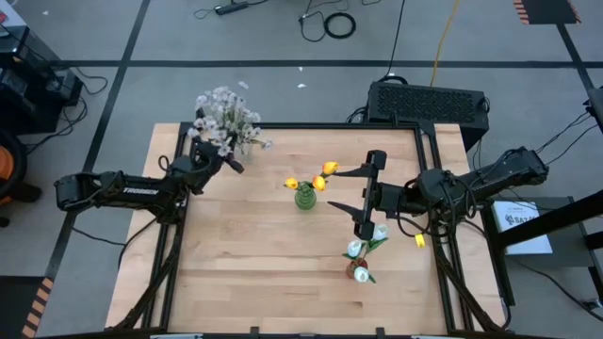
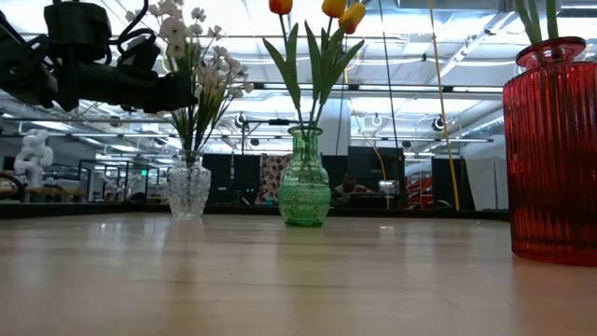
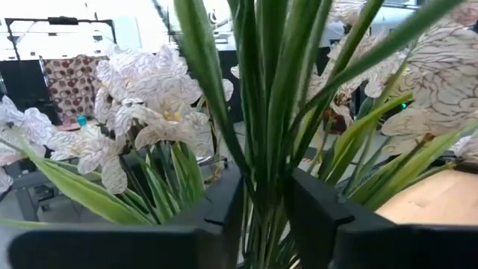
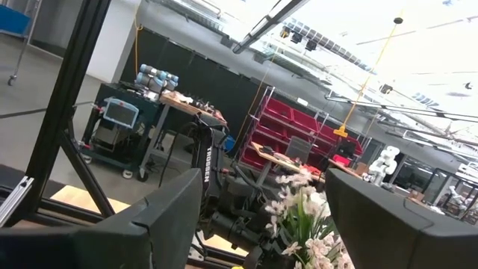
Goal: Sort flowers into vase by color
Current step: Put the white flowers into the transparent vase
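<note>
A spray of pale blossoms (image 1: 226,118) stands in a clear glass vase (image 2: 189,187) at the table's far left corner. My left gripper (image 1: 226,160) is level at its green stems (image 3: 265,149), one finger on each side, slightly open. Orange-yellow tulips (image 1: 316,179) stand in a green vase (image 2: 305,177) mid-table. White tulips (image 1: 367,240) stand in a red vase (image 2: 550,149) at the near right. My right gripper (image 1: 350,191) hangs open and raised to the right of the green vase, with nothing in it. My left gripper has the bundle of stems and leaves (image 3: 258,187) between its two fingers (image 3: 224,217), well above the vase's mouth. It comes in level from the table's left, with the fingers across the upright stems. I cannot tell whether the fingers touch the stems.
The bare wooden tabletop (image 1: 254,264) stretches across the near left and middle. A black box (image 1: 429,102) sits beyond the far right edge. The table's black frame rails (image 1: 179,235) run along both sides.
</note>
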